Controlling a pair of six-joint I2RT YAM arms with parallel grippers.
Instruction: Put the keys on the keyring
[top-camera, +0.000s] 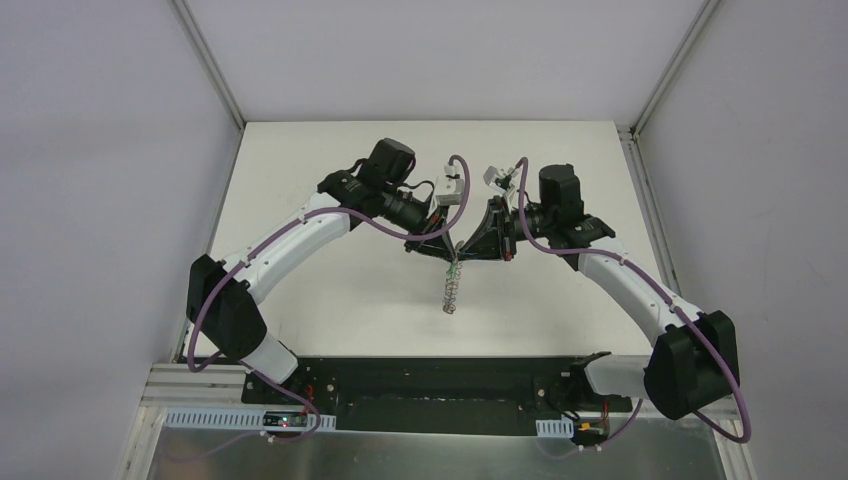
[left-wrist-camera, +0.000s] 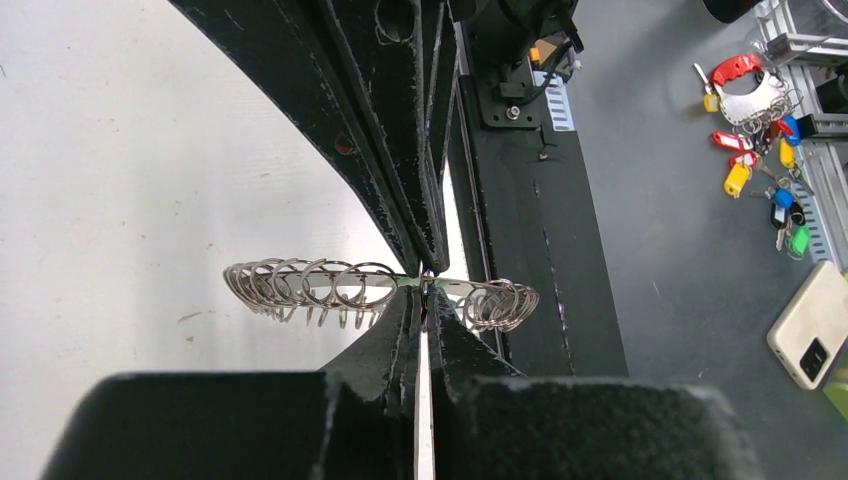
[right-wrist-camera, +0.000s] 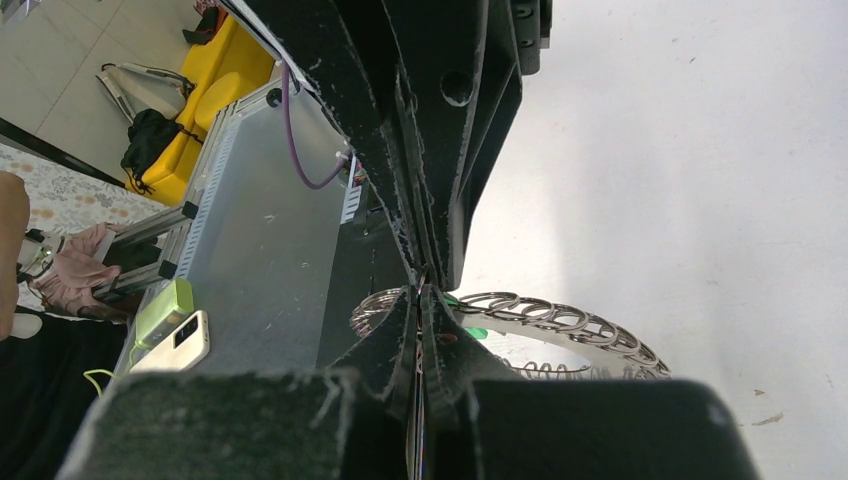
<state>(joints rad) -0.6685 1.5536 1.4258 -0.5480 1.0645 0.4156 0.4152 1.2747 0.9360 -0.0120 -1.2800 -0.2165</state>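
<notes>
1. The left gripper (left-wrist-camera: 424, 285) is pinching shut on the ring (left-wrist-camera: 300, 288), which is sitting edge-on between its fingertips. Wire loops are fanning out on both sides of the tips.
2. The right gripper (right-wrist-camera: 419, 292) is holding its fingers shut, tip to tip, at the ring's rim. The contact is hidden, so I cannot tell whether it is nipping the ring or the key's blade.
3. The key (right-wrist-camera: 476, 333) is showing only as green scraps just beyond the right fingertips, partly behind the ring's band. Whether it is sitting on a loop is not visible.
4. From above, both grippers are meeting nose to nose, with the ring hanging beneath them over the table (top-camera: 330, 300). I cannot tell whether its lower end is touching the surface.
5. Progress, as a judgement: the ring is being held steady and the key is at its rim. The threading is looking unfinished, or at least unconfirmed. Seating the key on a loop and letting go are seemingly remaining.
</notes>
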